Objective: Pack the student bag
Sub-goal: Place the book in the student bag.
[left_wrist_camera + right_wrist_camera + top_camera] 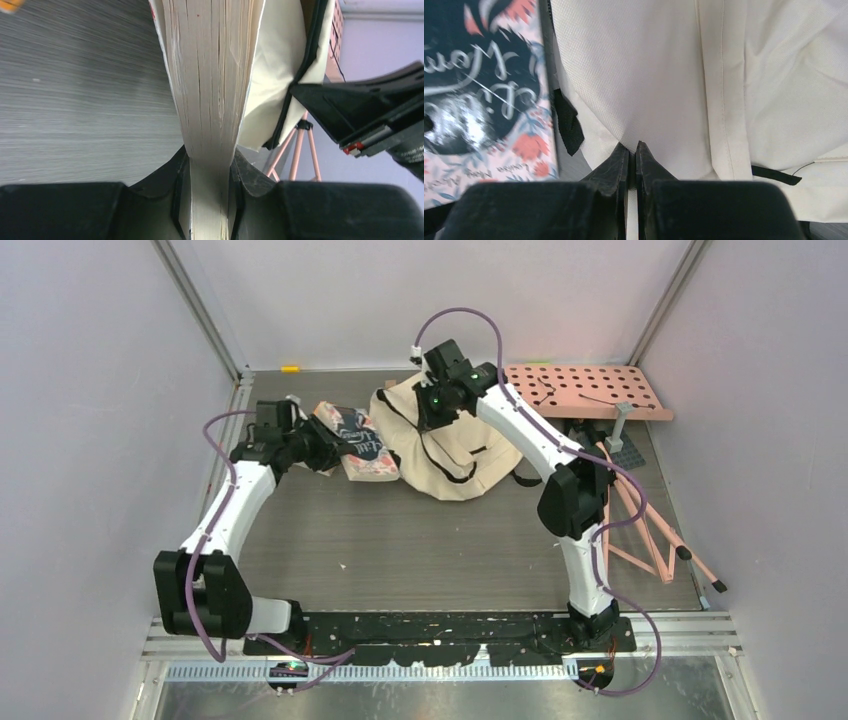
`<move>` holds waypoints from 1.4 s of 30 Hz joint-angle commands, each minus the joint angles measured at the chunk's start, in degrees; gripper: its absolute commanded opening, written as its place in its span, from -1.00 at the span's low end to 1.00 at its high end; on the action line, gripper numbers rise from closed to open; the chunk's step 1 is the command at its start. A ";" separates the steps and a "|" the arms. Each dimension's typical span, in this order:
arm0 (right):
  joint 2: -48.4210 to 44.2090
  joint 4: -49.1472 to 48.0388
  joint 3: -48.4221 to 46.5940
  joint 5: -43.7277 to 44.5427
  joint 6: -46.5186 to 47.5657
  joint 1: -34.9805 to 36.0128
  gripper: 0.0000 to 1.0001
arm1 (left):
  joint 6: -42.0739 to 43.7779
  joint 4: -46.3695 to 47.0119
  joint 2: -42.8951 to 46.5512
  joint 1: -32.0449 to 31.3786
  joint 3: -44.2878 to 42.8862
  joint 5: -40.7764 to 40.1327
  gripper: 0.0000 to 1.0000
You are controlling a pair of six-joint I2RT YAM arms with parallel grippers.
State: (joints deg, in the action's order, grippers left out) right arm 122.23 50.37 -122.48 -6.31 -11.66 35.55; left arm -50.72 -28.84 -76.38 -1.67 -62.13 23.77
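Student bag at the bench's far middle, under the right tool.
Right tool pinches a fold of its cream fabric; left tool, to the bag's left, clamps a book.

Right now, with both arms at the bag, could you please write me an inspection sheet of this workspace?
Surface: dark grey wood-grain table, a few pale specks, no spill seen.
Job's things: cream student bag lies slumped at the far middle; floral paperback book beside its left side.
Clutter: pink perforated board far right; pink-legged stand folded at the right edge; small yellow object at the far edge.
Grippers: left tool shut on the book's page edge; right tool shut on a pinch of bag fabric.
Cables: purple cable loops along each arm, no snag seen.
Surroundings: pale lilac walls on three sides; metal rails edge the table.
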 commanded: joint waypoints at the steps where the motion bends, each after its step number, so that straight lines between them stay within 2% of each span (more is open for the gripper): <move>1: -4.85 -3.47 -1.57 -7.07 -2.40 -2.49 -0.86 | -4.05 9.75 -0.37 -3.89 -2.87 -0.01 -1.00; 3: -4.10 -3.98 -0.33 -14.15 -2.51 -3.40 -0.78 | -4.33 10.41 -0.94 -4.28 -2.36 -0.40 -1.00; 7: -2.38 -4.54 3.16 -21.92 -1.04 -3.77 -0.65 | -4.84 13.51 -3.01 -5.49 0.13 -0.54 -1.00; 14: -1.44 -4.07 6.33 -25.37 0.42 -4.46 -0.36 | -4.59 18.70 -7.65 -8.17 -0.98 0.07 -1.00; 16: -0.79 -4.11 5.85 -26.04 0.14 -4.59 -0.41 | -4.25 19.54 -9.02 -8.78 -1.65 0.59 -1.00; 18: -0.65 -4.07 5.52 -25.76 -0.14 -4.61 -0.65 | -3.88 19.36 -9.77 -8.96 -2.31 0.83 -1.00; 21: -0.57 -4.10 5.41 -25.30 -0.18 -4.59 -0.64 | -3.88 19.88 -9.61 -8.96 -2.33 0.91 -1.00; 30: 1.59 -5.19 3.59 -28.88 -1.95 -4.47 -0.01 | -3.99 23.54 -10.28 -9.29 -2.04 3.79 -1.00; 34: 3.39 -5.48 3.29 -29.09 -1.98 -4.52 0.12 | -3.70 25.08 -10.23 -9.55 -2.03 4.92 -1.00; 37: 4.51 -5.39 2.53 -28.97 -1.93 -4.54 0.12 | -3.52 25.26 -10.28 -9.69 -2.03 5.11 -1.00; 38: 4.64 -5.33 2.30 -28.64 -2.02 -4.55 0.02 | -3.51 25.25 -10.28 -9.67 -2.03 5.19 -1.00; 41: 4.22 -5.12 1.27 -25.70 -2.01 -4.61 -0.44 | -3.11 23.93 -9.82 -9.62 -2.26 4.61 -1.00; 42: 3.88 -5.13 1.14 -24.81 -1.99 -4.61 -0.52 | -2.58 22.40 -9.48 -9.58 -2.62 3.60 -1.00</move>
State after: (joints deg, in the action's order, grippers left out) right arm 127.68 46.59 -117.71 -33.21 -13.43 31.14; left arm -54.52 -11.60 -87.53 -10.96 -61.52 25.41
